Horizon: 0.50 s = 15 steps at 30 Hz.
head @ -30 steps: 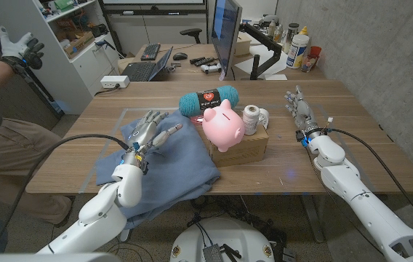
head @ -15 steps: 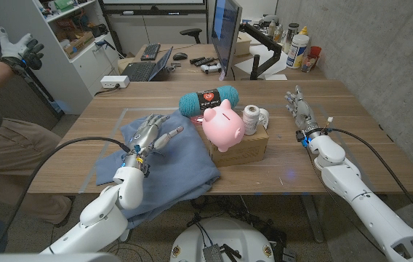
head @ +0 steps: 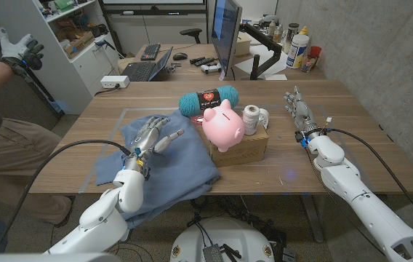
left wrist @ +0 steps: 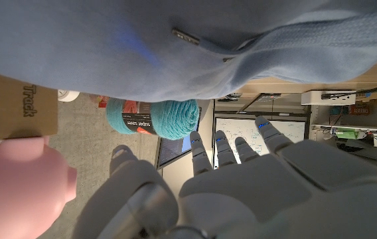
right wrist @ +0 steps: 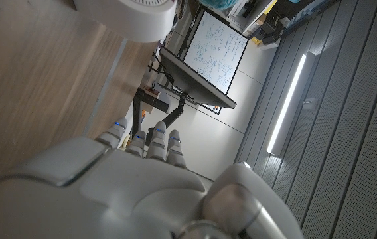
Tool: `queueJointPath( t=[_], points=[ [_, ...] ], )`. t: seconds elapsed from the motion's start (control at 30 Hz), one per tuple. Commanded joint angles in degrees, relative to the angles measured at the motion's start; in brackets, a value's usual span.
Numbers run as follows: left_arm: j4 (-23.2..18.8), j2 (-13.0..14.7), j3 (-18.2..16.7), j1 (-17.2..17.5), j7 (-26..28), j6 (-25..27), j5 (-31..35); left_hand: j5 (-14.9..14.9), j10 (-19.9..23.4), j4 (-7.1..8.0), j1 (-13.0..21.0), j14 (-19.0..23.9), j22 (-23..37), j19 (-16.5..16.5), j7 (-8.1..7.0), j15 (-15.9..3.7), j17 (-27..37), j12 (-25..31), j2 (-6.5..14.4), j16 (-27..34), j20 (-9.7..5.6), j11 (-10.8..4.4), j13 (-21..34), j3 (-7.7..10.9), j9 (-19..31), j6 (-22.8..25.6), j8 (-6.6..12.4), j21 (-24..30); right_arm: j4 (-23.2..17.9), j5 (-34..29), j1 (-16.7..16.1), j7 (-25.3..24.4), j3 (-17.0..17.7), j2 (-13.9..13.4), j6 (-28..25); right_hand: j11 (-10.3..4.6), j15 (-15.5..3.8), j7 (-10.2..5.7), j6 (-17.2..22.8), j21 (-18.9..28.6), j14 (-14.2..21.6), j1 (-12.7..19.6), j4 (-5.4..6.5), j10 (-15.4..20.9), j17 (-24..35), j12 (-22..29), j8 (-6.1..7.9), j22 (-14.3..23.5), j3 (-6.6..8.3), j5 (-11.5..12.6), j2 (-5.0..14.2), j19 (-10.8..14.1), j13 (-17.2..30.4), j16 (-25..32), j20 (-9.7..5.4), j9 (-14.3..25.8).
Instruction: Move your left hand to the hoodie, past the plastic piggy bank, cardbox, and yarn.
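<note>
Two hands are over the wooden bench point(head: 352, 156): the left hand point(head: 150, 135) is above the light blue fabric hoodie point(head: 181, 164), which lies on the near left part of the bench and hangs a little over its front edge, and its fingers point(head: 171, 135) are apart and hold nothing. Just to the right of this hand stands the brown cardbox point(head: 246, 145) with the pink plastic piggy bank point(head: 223, 125) on it, and the teal yarn skein point(head: 208, 100) lies behind them. The right hand point(head: 299, 109) stands well apart near the right edge, fingers straight and empty, with bare wood around it.
</note>
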Motion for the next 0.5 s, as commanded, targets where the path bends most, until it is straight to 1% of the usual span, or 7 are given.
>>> queueJointPath(
  t=[0.03, 0.07, 0.27, 0.5],
  points=[
    [-0.38, 0.29, -0.27, 0.86, 0.19, 0.12, -0.24, -0.02, 0.18, -0.05, 0.55, -0.59, 0.11, -0.28, -0.19, 0.24, 0.14, 0.33, 0.09, 0.15, 0.22, 0.24, 0.25, -0.34, 0.30, -1.01, -0.20, 0.04, 0.12, 0.11, 0.06, 0.07, -0.12, 0.10, -0.36, 0.20, -0.16, 0.20, 0.25, -0.19, -0.43, -0.44, 0.07, -0.01, 0.15, -0.01, 0.20, 0.35, -0.30, 0.10, 0.18, -0.19, 0.24, 0.25, -0.06, 0.31],
    [-0.47, 0.12, -0.12, 0.83, 0.11, 0.71, -0.06, -0.02, 0.20, -0.05, 0.56, -0.61, 0.11, -0.30, -0.19, 0.28, 0.14, 0.34, 0.08, 0.15, 0.20, 0.24, 0.25, -0.34, 0.30, -1.03, -0.20, 0.04, -0.12, -0.01, -0.05, -0.09, -0.13, -0.02, -0.61, 0.20, -0.18, 0.18, 0.25, -0.19, -0.49, -0.44, 0.07, 0.05, 0.15, 0.01, 0.20, 0.35, -0.30, 0.10, 0.19, -0.21, 0.24, 0.23, -0.04, 0.31],
    [-0.29, 0.23, 0.07, 1.03, 0.05, 0.47, -0.34, -0.04, 0.24, -0.02, 0.55, -0.64, 0.12, -0.35, -0.08, 0.33, 0.14, 0.35, 0.07, 0.15, 0.23, 0.34, 0.25, -0.38, 0.30, -0.83, -0.04, 0.04, -0.77, 0.07, -0.46, 0.48, -0.13, -0.62, -0.98, 0.22, -0.09, 0.17, 0.20, -0.18, -0.53, -0.37, 0.07, 0.08, 0.15, 0.03, 0.19, 0.34, -0.23, 0.14, 0.33, -0.20, 0.24, 0.22, -0.05, 0.31],
    [-0.28, -0.05, 0.44, 0.86, 0.15, 1.06, -0.35, -0.05, 0.22, 0.01, 0.53, -0.66, 0.12, -0.36, -0.02, 0.32, 0.15, 0.33, 0.06, 0.16, 0.19, 0.31, 0.25, -0.41, 0.30, -0.72, 0.06, 0.05, -0.78, 0.06, -0.43, 0.50, -0.07, -0.58, -0.64, 0.24, -0.06, 0.19, 0.21, -0.18, -0.56, -0.30, 0.06, 0.04, 0.14, 0.02, 0.20, 0.34, -0.17, 0.17, 0.45, -0.21, 0.24, 0.21, -0.06, 0.31]
  ],
)
